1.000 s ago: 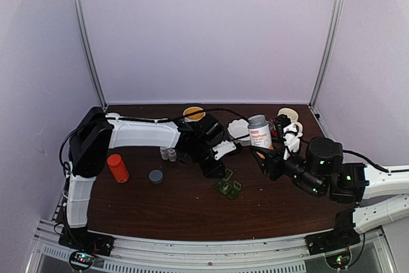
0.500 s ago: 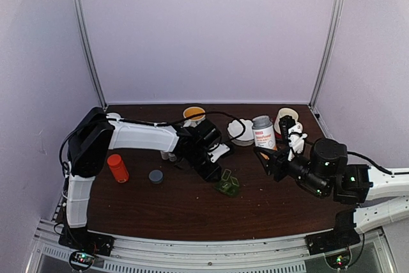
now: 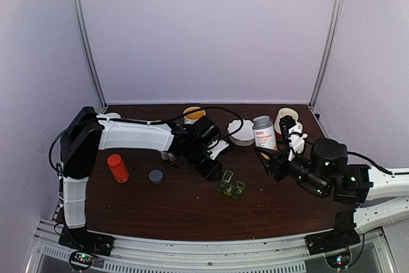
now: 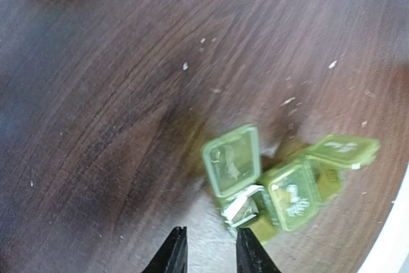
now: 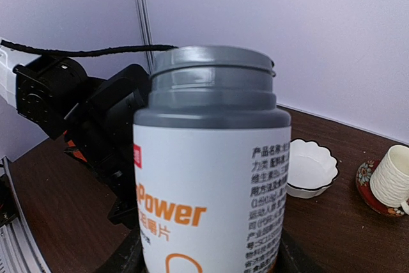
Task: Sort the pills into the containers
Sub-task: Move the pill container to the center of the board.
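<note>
Pill box: a small green pill box (image 3: 230, 188) lies flat on the dark wooden counter (image 3: 179, 212), about mid-counter and right of centre.
Long axis: in the overhead view its row of compartments runs roughly left to right, the right end slanting a little toward the near edge.
Lids: at least two lids (image 4: 233, 160) stand flipped open, hinged on the far side of the row. What lies in the compartments cannot be made out.
Left pincer: the left pincer (image 4: 211, 254) hovers just beside the left end of the box, tips pointing down. Its two fingertips are a narrow gap apart with nothing between them, and they do not touch the box.
Right pincer: the right pincer (image 3: 267, 153) reaches in level from the right and is clamped on the lower part of a white bottle (image 5: 211, 177).
Bottle: it is upright, with an open grey neck and orange lettering on the label, and is held up in the air well apart from the box toward the far right.
Behind the bottle: a white scalloped dish (image 5: 310, 167), and a ribbed white cup (image 5: 393, 180) on a patterned saucer.
Left side: a red-orange bottle (image 3: 117, 167) stands upright, with a loose grey cap (image 3: 155, 176) near it.
Counter surface: pale crumbs (image 4: 185, 66) are scattered over the wood beyond the box.
</note>
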Available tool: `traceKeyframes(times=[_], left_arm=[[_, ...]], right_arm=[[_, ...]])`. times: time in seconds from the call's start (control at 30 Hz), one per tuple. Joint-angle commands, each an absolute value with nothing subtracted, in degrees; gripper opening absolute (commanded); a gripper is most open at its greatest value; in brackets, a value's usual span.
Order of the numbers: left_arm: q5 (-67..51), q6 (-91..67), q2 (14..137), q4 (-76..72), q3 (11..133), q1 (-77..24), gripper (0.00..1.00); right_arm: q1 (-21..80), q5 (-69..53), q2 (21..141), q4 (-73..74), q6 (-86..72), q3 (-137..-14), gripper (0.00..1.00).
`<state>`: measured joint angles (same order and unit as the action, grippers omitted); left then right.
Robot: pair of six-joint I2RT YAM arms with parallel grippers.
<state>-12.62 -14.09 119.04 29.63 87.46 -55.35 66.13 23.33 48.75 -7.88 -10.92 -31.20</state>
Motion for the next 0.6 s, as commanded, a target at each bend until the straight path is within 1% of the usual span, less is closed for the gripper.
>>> traceKeyframes(times=[0.0, 0.27, 0.57], left_arm=[[-11.75, -18.25, 115.87, 29.07, 87.23, -56.66, 0.29], [-9.24, -22.56, 117.29, 30.86, 87.86, -57.27, 0.29], [-10.73, -24.31, 120.04, 30.89, 88.74, -57.24, 0.3]], right_arm=[[65.92, 23.9, 47.96, -8.7, -11.51, -30.57, 0.0], [65.92, 23.8, 47.56, -8.66, -11.59, -30.21, 0.0], [65.93, 23.88, 47.14, -8.62, -11.51, -29.88, 0.0]])
